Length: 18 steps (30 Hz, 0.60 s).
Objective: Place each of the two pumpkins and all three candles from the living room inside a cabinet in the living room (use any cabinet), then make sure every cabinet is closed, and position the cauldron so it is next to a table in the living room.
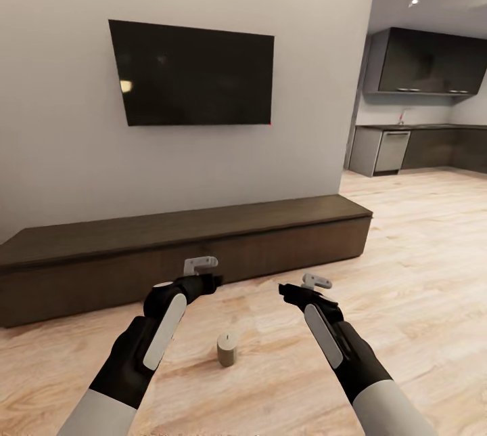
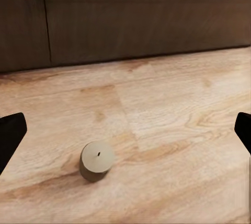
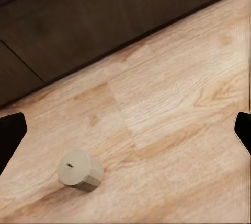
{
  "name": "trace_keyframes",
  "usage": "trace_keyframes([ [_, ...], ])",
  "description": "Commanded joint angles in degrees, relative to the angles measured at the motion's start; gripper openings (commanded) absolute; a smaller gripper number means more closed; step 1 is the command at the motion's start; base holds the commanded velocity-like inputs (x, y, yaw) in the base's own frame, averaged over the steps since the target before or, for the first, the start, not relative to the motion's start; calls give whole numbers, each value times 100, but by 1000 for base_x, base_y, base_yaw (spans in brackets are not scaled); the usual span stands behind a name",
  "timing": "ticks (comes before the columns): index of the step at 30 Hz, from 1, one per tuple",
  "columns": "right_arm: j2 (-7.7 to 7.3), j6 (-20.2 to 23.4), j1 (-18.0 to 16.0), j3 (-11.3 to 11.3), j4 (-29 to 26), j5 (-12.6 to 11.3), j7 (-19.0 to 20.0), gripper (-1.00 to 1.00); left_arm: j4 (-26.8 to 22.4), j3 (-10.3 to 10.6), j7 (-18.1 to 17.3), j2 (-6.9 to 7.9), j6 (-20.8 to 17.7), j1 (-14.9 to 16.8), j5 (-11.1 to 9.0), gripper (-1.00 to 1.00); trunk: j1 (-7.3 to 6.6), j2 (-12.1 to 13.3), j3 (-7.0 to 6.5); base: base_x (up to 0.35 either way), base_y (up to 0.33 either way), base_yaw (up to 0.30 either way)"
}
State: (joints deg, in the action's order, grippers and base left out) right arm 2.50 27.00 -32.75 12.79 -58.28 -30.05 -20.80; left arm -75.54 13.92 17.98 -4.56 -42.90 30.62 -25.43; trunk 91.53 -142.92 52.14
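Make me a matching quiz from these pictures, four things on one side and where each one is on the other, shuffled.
Things:
1. candle
2. TV
3. cabinet
4. dishwasher

Places:
A. on the wall
B. in the kitchen, far right
C. on the floor between the two arms
D. along the base of the wall

Pairs: 1-C, 2-A, 3-D, 4-B

Wood floor (image 1: 419, 273) w/ one candle (image 1: 226, 349).
You've got it upright on the planks, just in front of the cabinet (image 1: 182, 246), nothing touching.
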Motion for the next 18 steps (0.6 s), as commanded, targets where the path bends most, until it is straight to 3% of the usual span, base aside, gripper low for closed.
trace_keyframes([
  [1,-2,5,-3,13,-12,-57,-53,100,-6,5,56,-2,-17,5,-60,100,-1,-3,16,0,-334,96],
  [13,14,-87,-3,54,-86,23,-68,100,0,5,65,-9,-17,5,-50,100,-1,-3,60,0,-334,35],
  [18,14,-90,-3,57,-87,25,-65,100,4,5,65,-9,-17,5,-46,100,-1,-3,60,112,-313,1],
])
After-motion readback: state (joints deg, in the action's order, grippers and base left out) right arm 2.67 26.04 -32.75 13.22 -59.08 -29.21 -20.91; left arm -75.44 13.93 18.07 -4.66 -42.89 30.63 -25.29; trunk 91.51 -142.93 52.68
